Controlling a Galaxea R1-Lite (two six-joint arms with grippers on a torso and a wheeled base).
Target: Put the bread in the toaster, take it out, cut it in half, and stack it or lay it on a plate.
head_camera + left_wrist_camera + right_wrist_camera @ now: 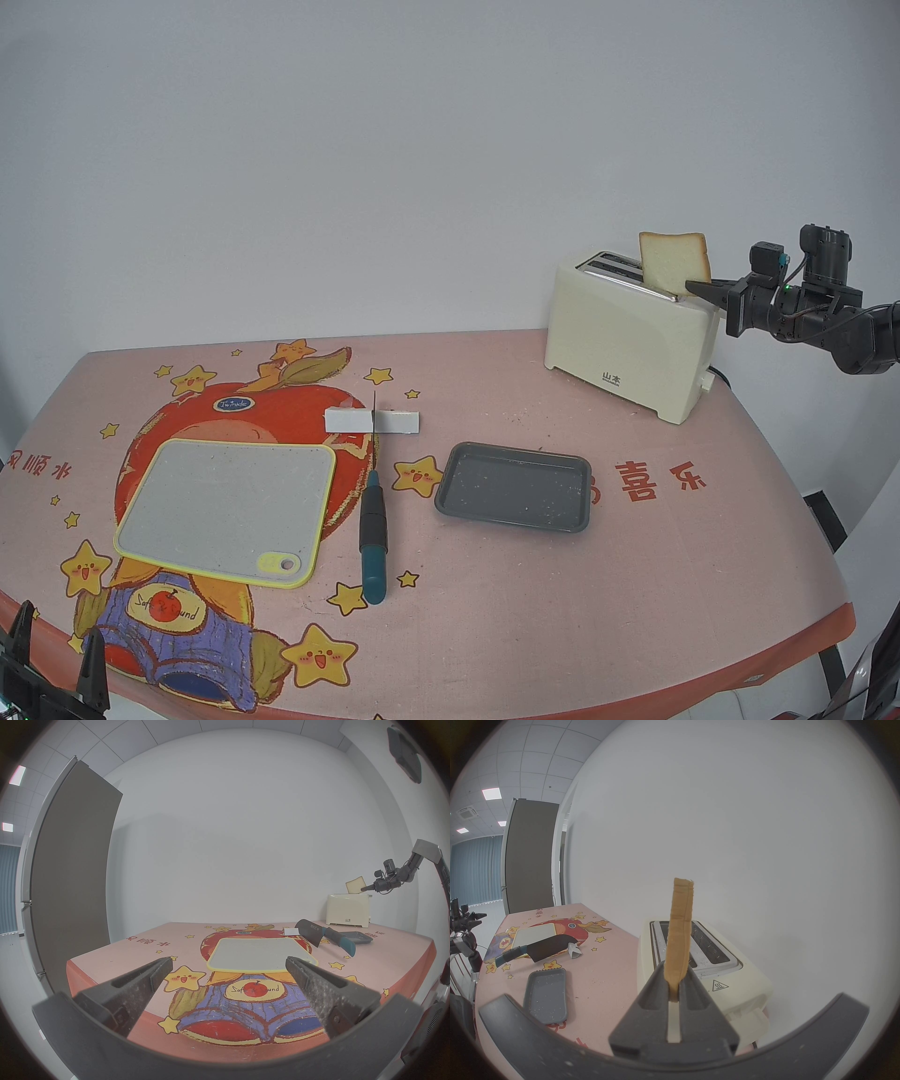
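**Head view.** A plain white wall backs a pink printed tabletop (pixel 525 609). The cream toaster (pixel 633 342) stands at the far right corner. The right tool (pixel 698 286) comes in from the right edge and is clamped on one bread slice (pixel 675 262). The slice stands upright over the toaster's top. Whether its lower edge sits inside a slot cannot be told. A grey cutting board (pixel 225 511) lies toward the near left corner. A knife (pixel 373 525) lies just beside it, its blade propped on a small white block (pixel 398 422). A dark tray (pixel 514 487) sits near the middle.

**Left wrist view.** The left tool (pixel 228 961) hangs off the near edge with its jaws wide apart and nothing between them. It faces the cutting board (pixel 260 953).

**Right wrist view.** The right tool (pixel 674 996) pinches the slice (pixel 679 926) by its lower edge. The slice is seen edge-on with its long axis vertical and its crust pointing up. Its plane appears to run along the toaster (pixel 703 963) slots.

**Assessment.** The toaster stage is in hand, but insertion and withdrawal cannot be told apart. If inserting, the next move calls for a straight vertical descent with the slice kept parallel to the slot. If withdrawing, it calls for a carry to the cutting board and laying the slice flat.
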